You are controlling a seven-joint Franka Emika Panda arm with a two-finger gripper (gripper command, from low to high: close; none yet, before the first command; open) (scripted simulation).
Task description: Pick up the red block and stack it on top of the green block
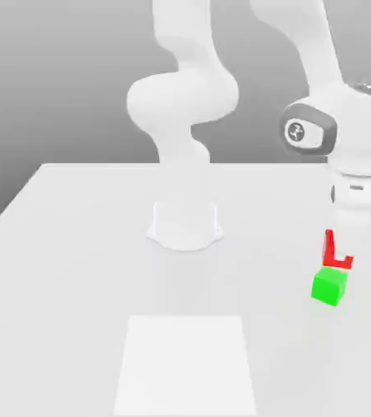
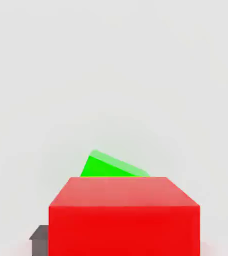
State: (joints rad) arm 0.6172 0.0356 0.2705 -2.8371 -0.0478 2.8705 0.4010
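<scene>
With the gripper (image 1: 345, 244) closed on the matte red cube (image 1: 328, 251) just above the matte green cube (image 1: 329, 287), which sits skewed to it, an off-centre release could let the red one tip off.

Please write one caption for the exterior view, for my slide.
White robot arm grips the red block with its gripper, near the green block.

Pale table (image 1: 66, 285), 1 green block (image 1: 328, 287), 1 white square (image 1: 185, 366)
</scene>
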